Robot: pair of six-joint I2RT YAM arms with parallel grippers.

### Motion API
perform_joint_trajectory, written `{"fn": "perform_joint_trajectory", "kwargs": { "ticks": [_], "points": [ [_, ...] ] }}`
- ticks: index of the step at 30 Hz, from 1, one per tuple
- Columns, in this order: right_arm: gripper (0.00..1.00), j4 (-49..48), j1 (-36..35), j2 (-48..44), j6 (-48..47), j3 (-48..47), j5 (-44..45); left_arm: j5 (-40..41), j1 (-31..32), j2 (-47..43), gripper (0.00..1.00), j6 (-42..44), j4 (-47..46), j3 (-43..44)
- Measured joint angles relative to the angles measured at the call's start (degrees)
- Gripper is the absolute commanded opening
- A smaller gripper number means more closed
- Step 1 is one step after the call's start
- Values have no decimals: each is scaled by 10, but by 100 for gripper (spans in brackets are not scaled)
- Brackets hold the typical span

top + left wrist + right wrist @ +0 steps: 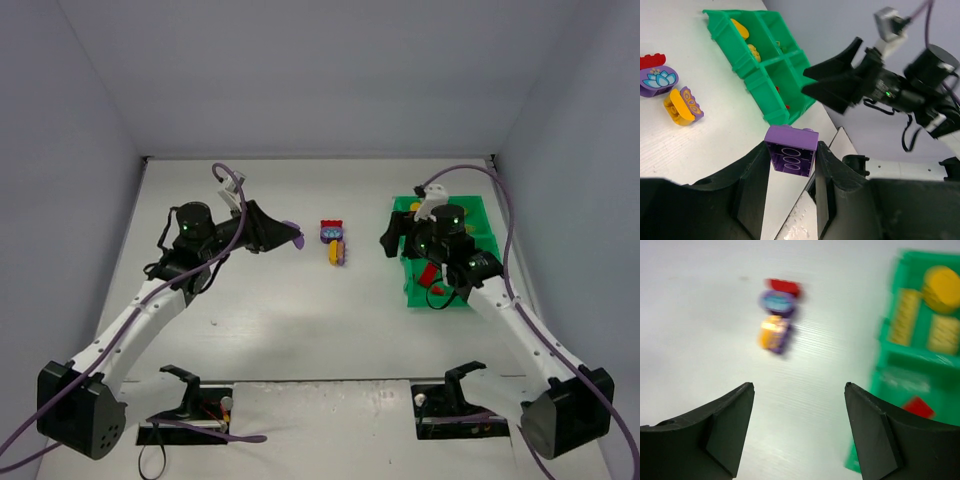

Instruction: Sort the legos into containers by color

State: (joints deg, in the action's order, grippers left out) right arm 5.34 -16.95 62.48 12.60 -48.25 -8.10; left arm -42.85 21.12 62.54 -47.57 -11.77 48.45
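Note:
My left gripper point(293, 236) hangs above the table left of centre, shut on a purple brick point(791, 148) pinched between its fingers, hollow underside facing the camera. A red brick point(331, 225), a round purple piece point(331, 236) and a yellow-and-purple piece point(336, 251) lie together mid-table. The green tray point(415, 295) stands at the right. It holds yellow bricks point(941, 287) in a far compartment and a red brick point(918, 406) in a nearer one. My right gripper point(392, 238) is open and empty, just left of the tray point(883, 337), pointing at the loose pieces point(772, 333).
The right arm point(880, 85) shows in the left wrist view, over the tray's point(771, 107) near side. Grey walls close in the table on three sides. Black stands point(190, 395) point(455, 390) sit at the near edge beside the arm bases.

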Motion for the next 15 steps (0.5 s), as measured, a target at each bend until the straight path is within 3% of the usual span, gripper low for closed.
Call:
{"fn": "perform_joint_trajectory", "kwargs": {
  "ticks": [7,15],
  "points": [
    [72,-56,-124,-10,-23,-53,-104,19,9,45,0,-41,-10,30],
    [66,-83,-212,66,-38,-123,-130,40,33,94,0,-84,-18,35]
  ]
}}
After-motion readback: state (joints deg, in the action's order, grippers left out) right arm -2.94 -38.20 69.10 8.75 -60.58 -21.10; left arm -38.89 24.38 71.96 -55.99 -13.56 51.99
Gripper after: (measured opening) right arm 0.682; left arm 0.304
